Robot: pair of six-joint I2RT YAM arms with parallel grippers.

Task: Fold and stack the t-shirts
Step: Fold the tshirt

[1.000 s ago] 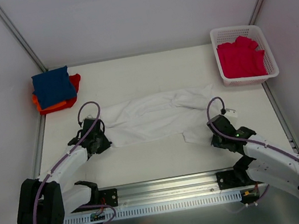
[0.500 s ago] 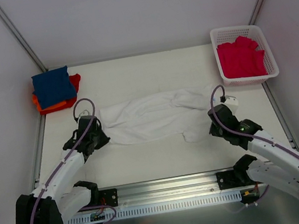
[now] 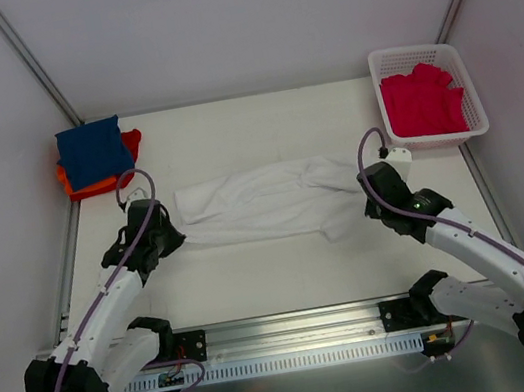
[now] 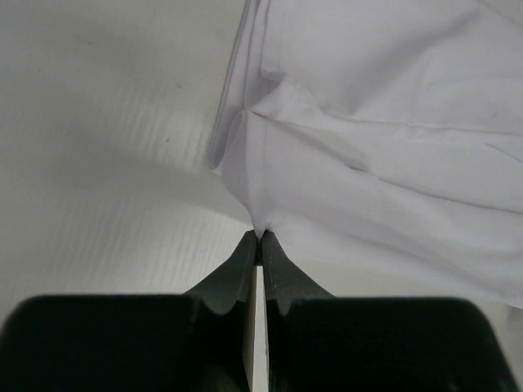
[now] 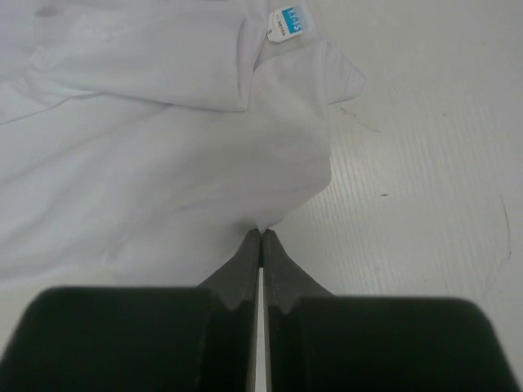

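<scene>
Top view, finished pile: The navy t-shirt point(image 3: 92, 152) lies folded on top of the orange and red t-shirts point(image 3: 88, 189) at the far left corner of the desk point(image 3: 276, 275). I count those three as done.
Top view, shirt in hand: The white t-shirt point(image 3: 263, 204) stretches across mid-desk as a wide, rumpled band, not yet a tidy fold. My left pincer point(image 3: 174, 239) is at its left end and my right pincer point(image 3: 365, 206) at its right end.
Top view, waiting: The crimson-pink t-shirt point(image 3: 424, 104) sits bunched inside the basket point(image 3: 419, 49) at the far right corner, well apart from both arms.
Left wrist, grip: The left pincer point(image 4: 259, 237) is clamped on a pinch of the white t-shirt point(image 4: 368, 122), fingers pressed together on the cloth. The fabric tents away from the tips, with bare desk point(image 4: 98, 122) to one side.
Right wrist, grip: The right pincer point(image 5: 261, 234) is likewise clamped on a corner of the white t-shirt point(image 5: 147, 147). The neck label point(image 5: 284, 22) shows farther off on the cloth.
Progress: I judge the task about half done, with three shirts stacked and a fourth mid-fold.
Left to do: The white shirt needs its fold finished and a place on the pile. Then the crimson-pink one must come out of the basket to be folded and stacked.
</scene>
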